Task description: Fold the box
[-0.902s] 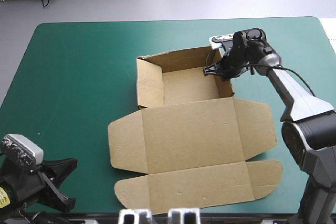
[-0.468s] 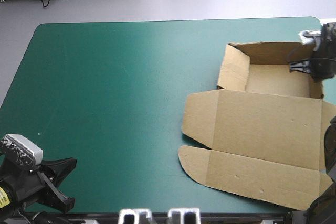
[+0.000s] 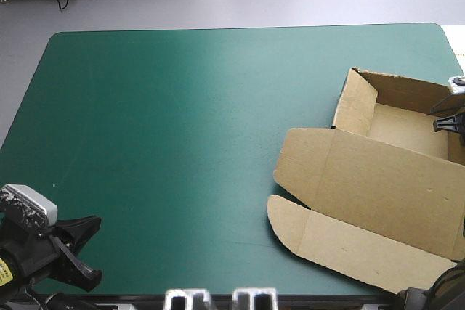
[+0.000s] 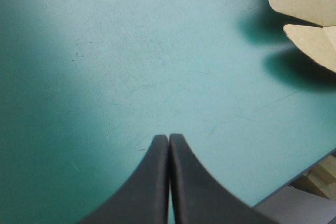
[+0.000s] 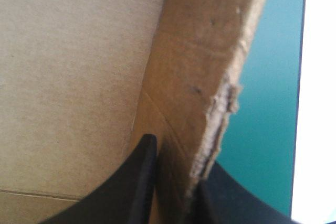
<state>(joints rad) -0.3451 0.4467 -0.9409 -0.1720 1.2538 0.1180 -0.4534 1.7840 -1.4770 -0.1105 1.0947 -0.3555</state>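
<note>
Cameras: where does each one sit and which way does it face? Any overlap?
High view: above and behind the robot, facing forward and down over the teal-green table; left arm at near-left corner, right arm at right edge.
Left wrist view: on the left wrist, looking along the left gripper, jaws shut, at bare table.
Right wrist view: on the right wrist, along the right gripper, jaws slightly open around the box wall.
Shared: the box shows in all three.

The brown box (image 3: 385,179) lies at the right side of the teal-green tabletop (image 3: 182,121), an open tray with its lid flat toward the near edge, the right end effector (image 3: 452,123) at its right wall, the left end effector (image 3: 80,248) well apart at the near-left corner.
</note>
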